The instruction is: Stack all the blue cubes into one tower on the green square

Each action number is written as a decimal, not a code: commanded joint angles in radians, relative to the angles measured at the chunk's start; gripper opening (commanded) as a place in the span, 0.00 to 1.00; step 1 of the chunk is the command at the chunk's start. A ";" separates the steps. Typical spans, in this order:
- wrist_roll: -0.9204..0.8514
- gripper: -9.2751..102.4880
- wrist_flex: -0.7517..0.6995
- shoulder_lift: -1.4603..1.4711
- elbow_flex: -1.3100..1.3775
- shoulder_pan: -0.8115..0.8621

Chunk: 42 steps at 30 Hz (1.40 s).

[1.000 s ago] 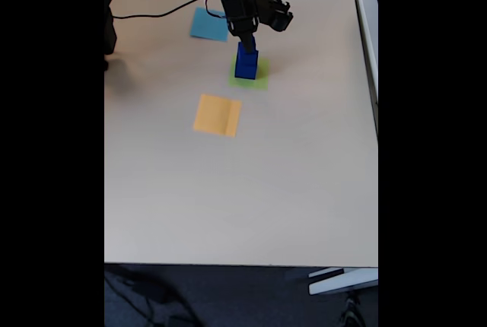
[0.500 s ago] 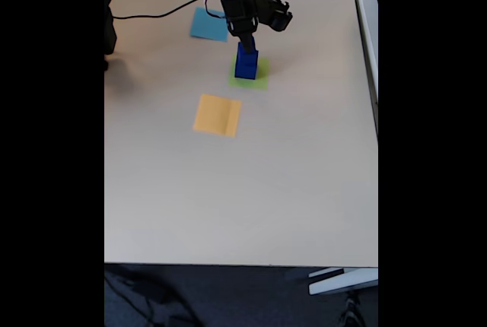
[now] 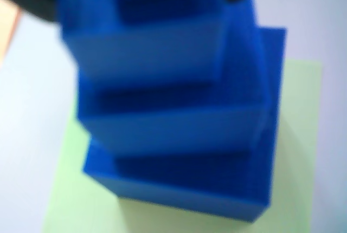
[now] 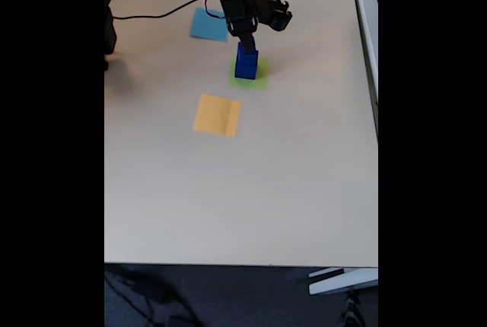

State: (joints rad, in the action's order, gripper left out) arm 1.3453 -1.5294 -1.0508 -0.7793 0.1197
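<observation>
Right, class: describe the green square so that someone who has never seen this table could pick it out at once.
On the beige table, three flat paper squares lie in a rough diagonal in the fixed view, below the black arm. The green square is the one with the dark-blue tower on it; the light-blue square and orange-yellow square lie bare.

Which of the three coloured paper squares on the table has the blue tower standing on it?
The green square, the middle of the three in the fixed view. The tower stands on it under the gripper; the light-blue square and orange-yellow square lie bare.
</observation>
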 commanded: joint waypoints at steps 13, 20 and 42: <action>-0.023 0.16 0.015 -0.066 -0.008 0.005; -0.011 0.23 0.017 -0.066 -0.006 0.000; -0.017 0.41 0.025 -0.071 -0.008 0.003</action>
State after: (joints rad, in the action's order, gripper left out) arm 1.3300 -1.5217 -1.0523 -0.7992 0.1181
